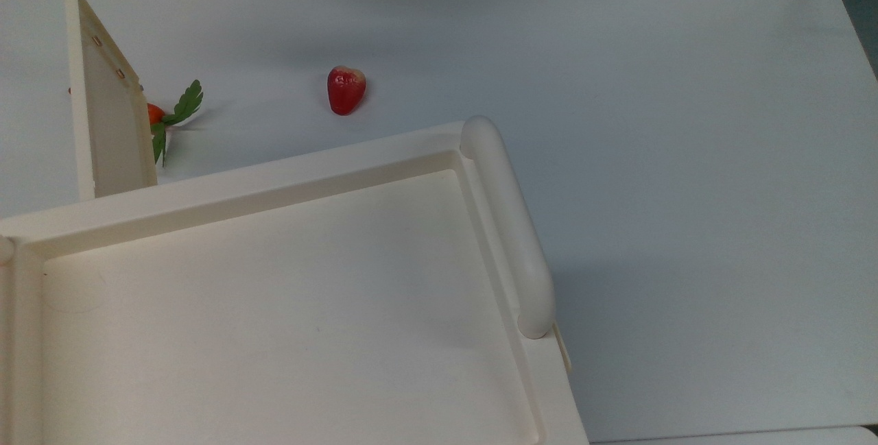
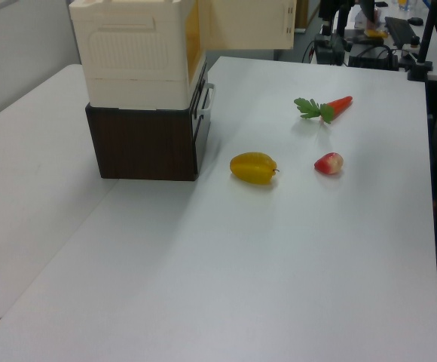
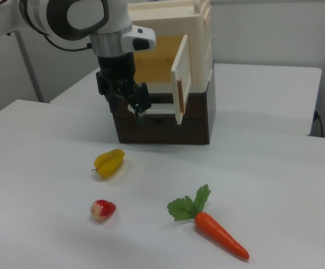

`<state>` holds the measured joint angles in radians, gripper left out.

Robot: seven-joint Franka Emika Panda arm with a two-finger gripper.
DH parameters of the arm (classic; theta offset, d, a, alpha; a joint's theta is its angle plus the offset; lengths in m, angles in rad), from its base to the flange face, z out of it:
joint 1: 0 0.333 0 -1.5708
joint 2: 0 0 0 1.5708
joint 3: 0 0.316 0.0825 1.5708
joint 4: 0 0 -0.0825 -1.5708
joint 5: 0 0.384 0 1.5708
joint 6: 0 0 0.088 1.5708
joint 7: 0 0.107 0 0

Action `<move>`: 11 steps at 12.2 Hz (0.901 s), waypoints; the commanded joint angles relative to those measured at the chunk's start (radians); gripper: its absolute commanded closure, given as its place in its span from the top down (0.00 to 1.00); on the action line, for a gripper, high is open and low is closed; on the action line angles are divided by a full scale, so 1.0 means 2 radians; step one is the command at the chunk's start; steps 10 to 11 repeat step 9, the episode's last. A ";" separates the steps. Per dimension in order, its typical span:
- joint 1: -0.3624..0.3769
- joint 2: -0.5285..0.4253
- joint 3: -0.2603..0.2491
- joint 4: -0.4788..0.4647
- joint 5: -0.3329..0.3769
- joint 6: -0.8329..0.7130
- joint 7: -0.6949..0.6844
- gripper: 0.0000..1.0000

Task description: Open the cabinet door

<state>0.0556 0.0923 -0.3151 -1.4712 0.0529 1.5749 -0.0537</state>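
cabinet door (image 3: pixel 180 84) ajar, fingers (image 3: pixel 135 110) beside it

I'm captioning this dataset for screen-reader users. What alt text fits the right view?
A cream cabinet on a dark base has its cabinet door swung open, with the robot arm's gripper hanging in front of the opening. On the white table lie a yellow fruit, a red fruit and a carrot.

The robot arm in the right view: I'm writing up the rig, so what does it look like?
The arm has glossy white rounded shells with a dark grey ring at the joint. Below it a white block meets the black gripper, which has dark, narrow fingers. A thin dark cable hangs beside it.
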 commanded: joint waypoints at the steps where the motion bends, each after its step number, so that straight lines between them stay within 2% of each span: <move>1: 0.002 -0.006 0.000 -0.005 -0.002 -0.012 -0.027 1.00; 11: 0.003 -0.006 0.000 -0.006 -0.002 -0.015 -0.033 1.00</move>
